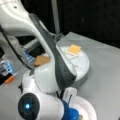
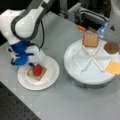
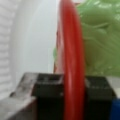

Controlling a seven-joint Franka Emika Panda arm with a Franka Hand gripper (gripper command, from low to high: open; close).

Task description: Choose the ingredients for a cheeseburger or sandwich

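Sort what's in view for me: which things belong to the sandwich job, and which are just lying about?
Job: gripper shut on tomato disc over lettuce and toast; second toast, patty, cheese square; paper plate, divided tray.

Lying about: orange item, grey table.

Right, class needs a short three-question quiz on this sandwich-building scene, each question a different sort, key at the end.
1. True or false: the end effector is shut on the red tomato disc, held on edge over the green lettuce piece.
2. Which piece lies under the lettuce on the white paper plate? A) yellow-orange cheese square B) tan-brown toast square C) dark brown round patty
3. Fill in: the white round divided tray holds toast, patty and ____.

Key: 1 true; 2 B; 3 cheese.
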